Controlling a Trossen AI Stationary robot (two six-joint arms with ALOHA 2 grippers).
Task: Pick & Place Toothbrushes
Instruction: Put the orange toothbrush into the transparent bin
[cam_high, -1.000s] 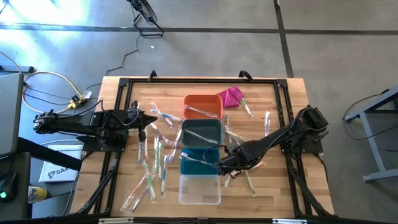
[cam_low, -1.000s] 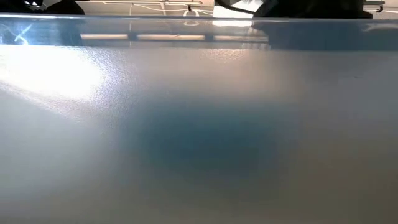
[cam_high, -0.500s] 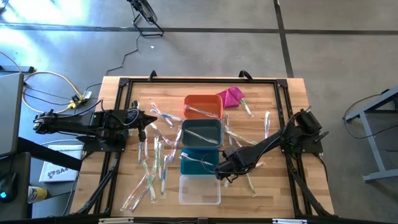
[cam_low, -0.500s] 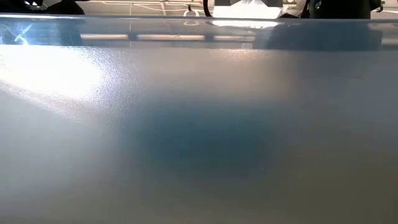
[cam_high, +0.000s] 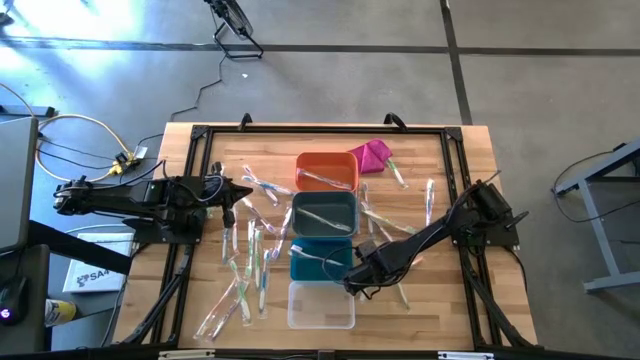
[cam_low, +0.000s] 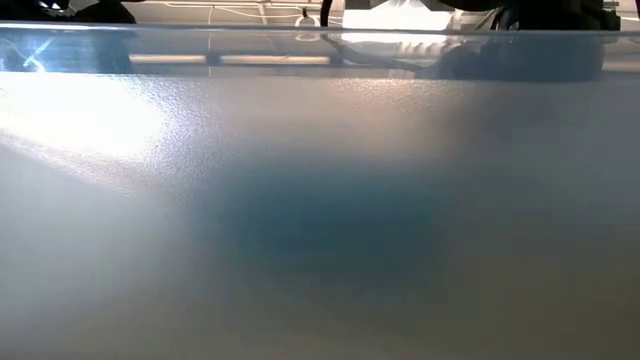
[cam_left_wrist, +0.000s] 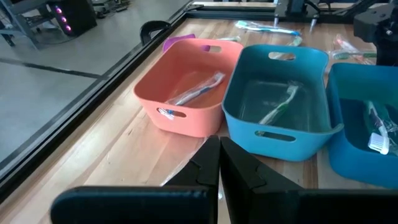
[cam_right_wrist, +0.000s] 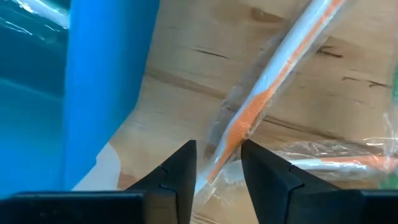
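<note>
Wrapped toothbrushes lie flat and scattered on the wooden table, one group on the left (cam_high: 250, 262) and one on the right (cam_high: 400, 290). My right gripper (cam_high: 358, 283) points down at the table just right of the blue bin (cam_high: 320, 258). It is open, one finger on each side of a white-and-orange toothbrush (cam_right_wrist: 261, 87) in a clear wrapper (cam_right_wrist: 214, 127). My left gripper (cam_high: 247, 192) is shut and holds nothing, waiting left of the bins. My right gripper (cam_right_wrist: 217, 149) comes from above with its fingers across the white-and-orange toothbrush's handle (cam_right_wrist: 235, 132), which lies flat on the table. Whether the fingertips touch the handle or its wrapper, I cannot tell.
Four bins stand in a row down the table's middle: orange (cam_high: 326, 170), grey-teal (cam_high: 323, 212), blue, and clear (cam_high: 321, 304). The first three (cam_left_wrist: 186, 93) (cam_left_wrist: 280, 106) (cam_left_wrist: 367, 130) each hold a toothbrush. A magenta cloth lump (cam_high: 372, 153) lies at the back. A frosted wall fills the low view.
My right gripper has come down toward the table and shifted a little toward the near edge, beside the blue bin. The toothbrushes and bins have stayed where they were.
</note>
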